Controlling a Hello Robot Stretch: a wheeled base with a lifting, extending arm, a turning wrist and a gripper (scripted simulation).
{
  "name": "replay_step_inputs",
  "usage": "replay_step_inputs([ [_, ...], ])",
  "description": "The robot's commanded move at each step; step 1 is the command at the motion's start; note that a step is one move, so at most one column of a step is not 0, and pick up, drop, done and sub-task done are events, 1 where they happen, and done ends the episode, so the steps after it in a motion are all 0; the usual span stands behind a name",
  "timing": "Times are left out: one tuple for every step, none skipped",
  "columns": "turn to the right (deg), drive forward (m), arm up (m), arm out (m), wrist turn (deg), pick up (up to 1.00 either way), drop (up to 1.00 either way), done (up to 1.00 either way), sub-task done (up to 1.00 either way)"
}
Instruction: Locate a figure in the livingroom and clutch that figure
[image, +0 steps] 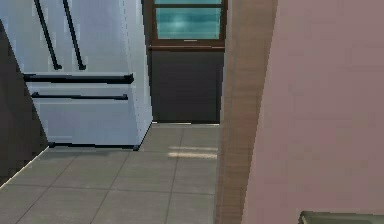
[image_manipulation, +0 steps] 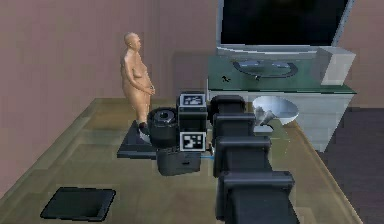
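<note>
A tan figure of a standing person rises upright from the wooden table in the arm side view, left of the middle. The dark arm reaches up from the bottom edge, ending in two white marked squares. Just left of them sits the gripper, at the figure's feet. Whether it touches the figure is unclear, and I cannot tell whether it holds anything. A dark flat slab lies under the gripper.
Beyond the table stands a television on a pale stand, and a white bowl is at the table's far right end. A dark flat pad lies near the table's front. The forward view has a white fridge, a dark door, a wooden frame and a pink wall.
</note>
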Motion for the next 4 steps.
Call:
replay_step_inputs([
  [0.0,0.00,-0.10,0.00,0.0,0.00,0.00,0.00,0.00],
  [0.0,0.00,0.00,0.00,0.0,1.00,0.00,0.00,0.00],
  [0.0,0.00,0.10,0.00,0.0,0.00,0.00,0.00,0.00],
  [0.0,0.00,0.00,0.00,0.0,0.00,0.00,1.00,0.00],
])
